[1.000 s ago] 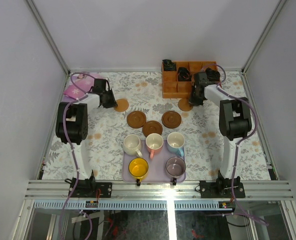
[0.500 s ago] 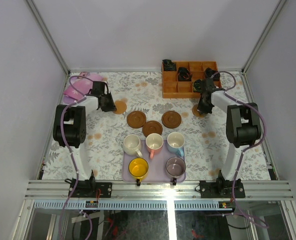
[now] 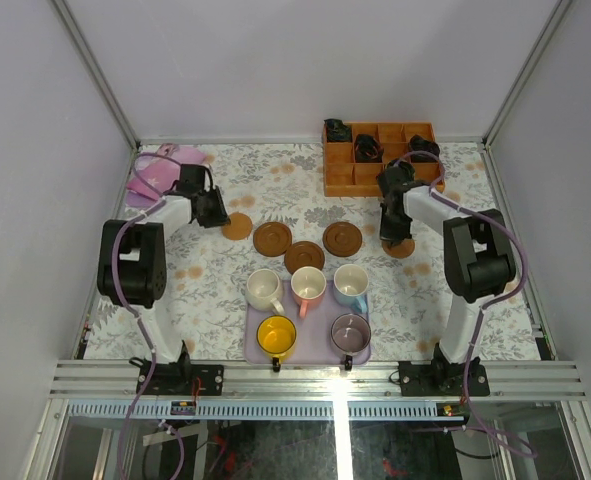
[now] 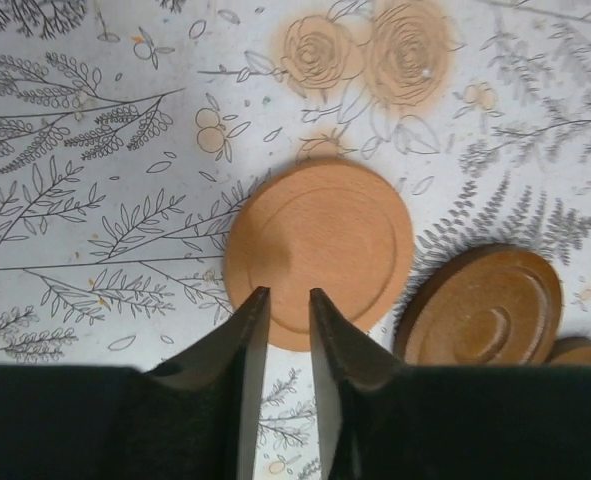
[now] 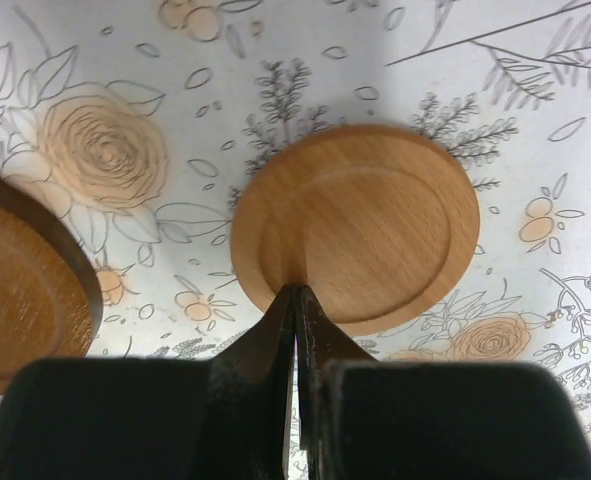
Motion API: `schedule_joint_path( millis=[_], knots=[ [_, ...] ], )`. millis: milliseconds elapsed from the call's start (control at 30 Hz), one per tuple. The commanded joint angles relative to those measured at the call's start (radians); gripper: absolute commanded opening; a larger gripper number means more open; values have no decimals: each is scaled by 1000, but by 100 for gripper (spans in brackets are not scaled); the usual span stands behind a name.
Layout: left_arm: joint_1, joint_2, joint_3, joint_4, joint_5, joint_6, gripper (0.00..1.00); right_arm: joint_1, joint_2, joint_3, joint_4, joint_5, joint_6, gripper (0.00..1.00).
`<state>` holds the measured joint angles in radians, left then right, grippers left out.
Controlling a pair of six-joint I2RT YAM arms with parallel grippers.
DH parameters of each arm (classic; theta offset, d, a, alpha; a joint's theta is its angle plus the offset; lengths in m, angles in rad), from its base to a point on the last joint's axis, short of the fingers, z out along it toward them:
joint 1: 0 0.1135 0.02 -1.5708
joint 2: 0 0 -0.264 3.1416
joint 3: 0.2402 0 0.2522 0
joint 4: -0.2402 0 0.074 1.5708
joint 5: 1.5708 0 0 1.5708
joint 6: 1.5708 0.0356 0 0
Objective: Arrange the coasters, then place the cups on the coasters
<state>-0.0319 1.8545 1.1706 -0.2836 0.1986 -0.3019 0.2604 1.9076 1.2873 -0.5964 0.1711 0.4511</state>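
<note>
Five coasters lie on the flowered cloth. Three dark ones (image 3: 272,238) (image 3: 304,257) (image 3: 342,238) sit in the middle. A pale coaster (image 3: 238,226) (image 4: 318,245) lies flat at the left. My left gripper (image 3: 218,212) (image 4: 285,295) stands over its near rim, jaws narrowly open. A second pale coaster (image 3: 402,249) (image 5: 355,225) is at the right, and my right gripper (image 3: 395,235) (image 5: 295,292) is shut on its near rim. The cream (image 3: 263,290), pink (image 3: 308,287), blue (image 3: 351,284), yellow (image 3: 276,337) and purple-grey (image 3: 350,333) cups stand on the lavender tray (image 3: 311,322).
An orange-brown compartmented box (image 3: 347,178) with black items in it stands at the back right. A pink object (image 3: 155,172) lies at the back left. A dark coaster (image 4: 480,305) lies just right of the left gripper's coaster, and another (image 5: 20,300) lies left of the right gripper's.
My right gripper has brought its pale coaster from beside the box down to the right end of the coaster row. The left gripper drew its coaster slightly nearer and parted its jaws.
</note>
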Motion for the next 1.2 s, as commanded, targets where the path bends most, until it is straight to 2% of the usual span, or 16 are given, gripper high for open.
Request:
schedule_joint_path(
  millis=[0, 100, 167, 367, 633, 900, 1167],
  knots=[
    [-1, -88, 17, 14, 10, 1, 27, 27, 13, 121, -129, 25, -46, 3],
    [-13, -121, 19, 27, 15, -1, 37, 35, -4, 190, -148, 45, -69, 10],
    [-24, -136, 10, 43, 22, -6, 41, 37, -8, 222, -152, 38, -83, 13],
    [-99, -127, -1, 83, 93, -10, 40, 43, -4, 232, -89, -90, -91, 14],
    [-236, -32, 16, 120, 147, -23, 36, 85, 36, 200, 17, -267, -104, 4],
    [-259, 56, 43, 115, 149, -57, 30, 128, 125, 251, 44, -394, -122, 4],
    [-260, 116, 50, 117, 117, -68, 31, 132, 214, 304, 22, -401, -123, 3]
  ],
)
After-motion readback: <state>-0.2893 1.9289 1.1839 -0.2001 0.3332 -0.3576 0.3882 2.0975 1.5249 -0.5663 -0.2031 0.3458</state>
